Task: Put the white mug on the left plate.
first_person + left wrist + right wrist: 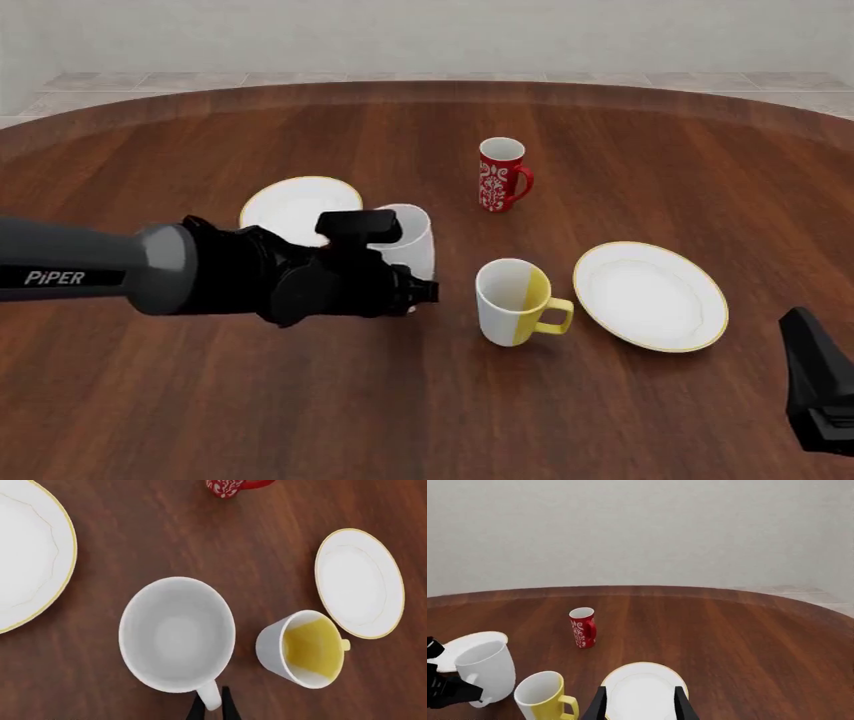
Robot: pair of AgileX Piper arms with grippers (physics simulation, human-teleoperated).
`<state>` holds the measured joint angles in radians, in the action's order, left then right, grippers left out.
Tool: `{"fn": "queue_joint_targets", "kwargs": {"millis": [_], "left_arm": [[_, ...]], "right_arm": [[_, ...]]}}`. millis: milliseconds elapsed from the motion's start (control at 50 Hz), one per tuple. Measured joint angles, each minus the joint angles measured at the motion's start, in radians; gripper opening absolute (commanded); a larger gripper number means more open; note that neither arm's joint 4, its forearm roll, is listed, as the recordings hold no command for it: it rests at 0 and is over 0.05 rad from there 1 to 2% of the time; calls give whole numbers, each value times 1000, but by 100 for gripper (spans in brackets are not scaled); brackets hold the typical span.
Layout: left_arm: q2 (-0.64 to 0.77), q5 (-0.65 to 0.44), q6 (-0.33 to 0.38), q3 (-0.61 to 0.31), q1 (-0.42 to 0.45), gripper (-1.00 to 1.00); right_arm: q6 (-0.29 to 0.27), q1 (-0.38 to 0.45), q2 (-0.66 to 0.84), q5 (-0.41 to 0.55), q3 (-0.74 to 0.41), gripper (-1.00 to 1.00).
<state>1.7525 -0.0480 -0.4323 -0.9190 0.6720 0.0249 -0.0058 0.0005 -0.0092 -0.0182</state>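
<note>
The white mug [177,632] is seen from above in the left wrist view, open and empty. My left gripper [212,701] is shut on its handle [209,696]. In the front view the white mug [408,236] is just right of the left plate [291,204], half hidden behind my left gripper [414,292]. Whether the mug rests on the table I cannot tell. The left plate [27,555] lies bare beside the mug. My right gripper [640,706] is open and holds nothing, low at the near right.
A white-and-yellow mug [513,302] stands just right of the white mug, close to the larger plate [651,296]. A small red patterned mug [502,175] stands farther back. My right arm [819,398] shows at the front view's lower right corner.
</note>
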Motion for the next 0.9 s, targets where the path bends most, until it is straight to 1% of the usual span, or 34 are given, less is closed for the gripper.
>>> {"fn": "queue_joint_targets", "kwargs": {"millis": [140,400,640,760,900], "left_arm": [[-40,-18,63,2,-26,-100],[-120,-52,202,5,-60,-100],[-186,-70,328,9,-118,-100],[-210,-86,370,-1,-144,-100],[-230,-103,399,-14,-172,-100]], "right_arm": [[-1,1,0,0,1,100],[-3,4,0,1,3,100],[-4,6,0,1,6,100],[-5,8,0,2,7,100],[-6,8,0,3,9,100]]}}
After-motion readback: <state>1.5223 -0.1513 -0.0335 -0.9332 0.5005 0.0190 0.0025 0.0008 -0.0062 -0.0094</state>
